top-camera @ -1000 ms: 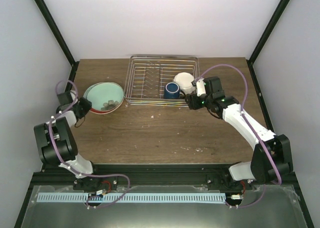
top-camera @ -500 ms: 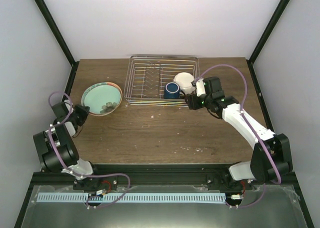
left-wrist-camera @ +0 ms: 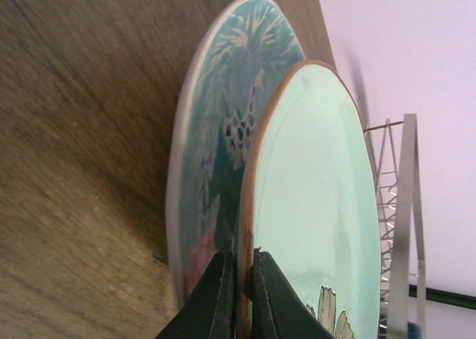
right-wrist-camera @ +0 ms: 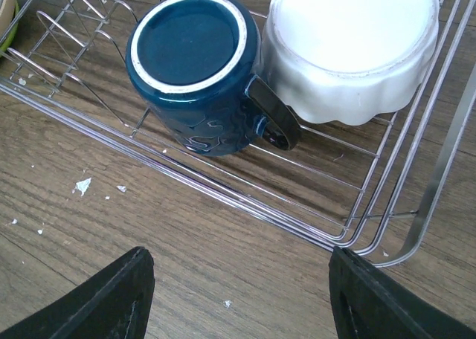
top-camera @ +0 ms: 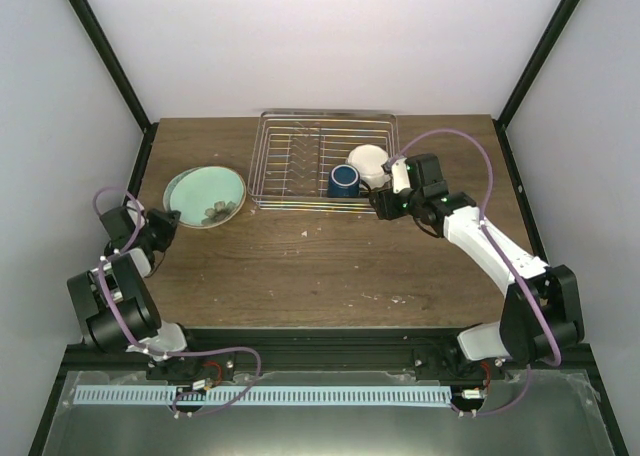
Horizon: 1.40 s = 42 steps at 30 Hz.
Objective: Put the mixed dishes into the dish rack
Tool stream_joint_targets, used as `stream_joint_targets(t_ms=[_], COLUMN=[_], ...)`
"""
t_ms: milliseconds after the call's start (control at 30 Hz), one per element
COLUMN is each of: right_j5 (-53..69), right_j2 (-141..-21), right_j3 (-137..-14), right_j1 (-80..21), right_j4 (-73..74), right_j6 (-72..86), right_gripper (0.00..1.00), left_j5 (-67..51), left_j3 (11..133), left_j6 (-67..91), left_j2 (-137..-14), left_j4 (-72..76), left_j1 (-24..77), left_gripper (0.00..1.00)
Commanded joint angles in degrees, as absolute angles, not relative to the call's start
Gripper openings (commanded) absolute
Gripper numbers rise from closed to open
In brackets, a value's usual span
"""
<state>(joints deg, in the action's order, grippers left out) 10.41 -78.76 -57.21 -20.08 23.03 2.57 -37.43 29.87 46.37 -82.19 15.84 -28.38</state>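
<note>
Two plates sit stacked at the left of the table (top-camera: 330, 266), and your left gripper (left-wrist-camera: 238, 283) has its jaws pinched on the near rim of the upper, pale-green plate (left-wrist-camera: 320, 198), which lies over the teal-patterned plate (left-wrist-camera: 212, 146). Lift that rim before you swing, so the lower plate isn't dragged. A thin-edge grip will likely let the plate pivot, so go slowly. Just right of the stack stands the dish rack (top-camera: 285, 141), its left tines (top-camera: 295, 164) free; clear the low near wire before lowering. In its right part the dark blue mug (right-wrist-camera: 195, 64) touches the white scalloped dish (right-wrist-camera: 353, 45). Your right gripper (right-wrist-camera: 238, 294) hovers, jaws spread, by the rack's near right corner, apart from both.
</note>
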Motion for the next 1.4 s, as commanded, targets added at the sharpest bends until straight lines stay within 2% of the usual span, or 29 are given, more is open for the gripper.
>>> stream_joint_targets(t_ms=[0,267,533,767,1000,1367], right_j5=[11.03,11.92,15.06,31.42,50.14,58.19], right_j2=[-79.21,-79.95,-80.28,-80.57,-84.11,-93.29], right_j3=[-56.93,-57.19,-57.38,-59.15,-59.96,-65.54], right_j1=[-20.51,-20.49,-20.54,-20.55,-20.72,-24.25], right_j4=[22.31,22.15,21.48,17.53,8.36,3.53], right_j6=[2.22,2.13,1.94,3.21,8.87,11.59], right_gripper=[0.65,0.66,0.66,0.66,0.76,0.86], left_j5=[-44.18,-45.7,-47.68,-50.18,-47.42,-42.3], left_j3=[29.95,28.63,30.11,27.0,24.87,22.72], left_j6=[51.64,53.62,50.83,49.14,45.23,44.71], left_j2=[-81.08,-79.68,-73.45,-65.81,-59.45,-53.81], left_j4=[27.31,33.43,28.75,25.33,17.94,15.34], left_j1=[-28.72,-28.74,-28.8,-28.56,-21.01,-9.51], left_gripper=[0.0,0.0,0.0,0.0,0.0,0.0])
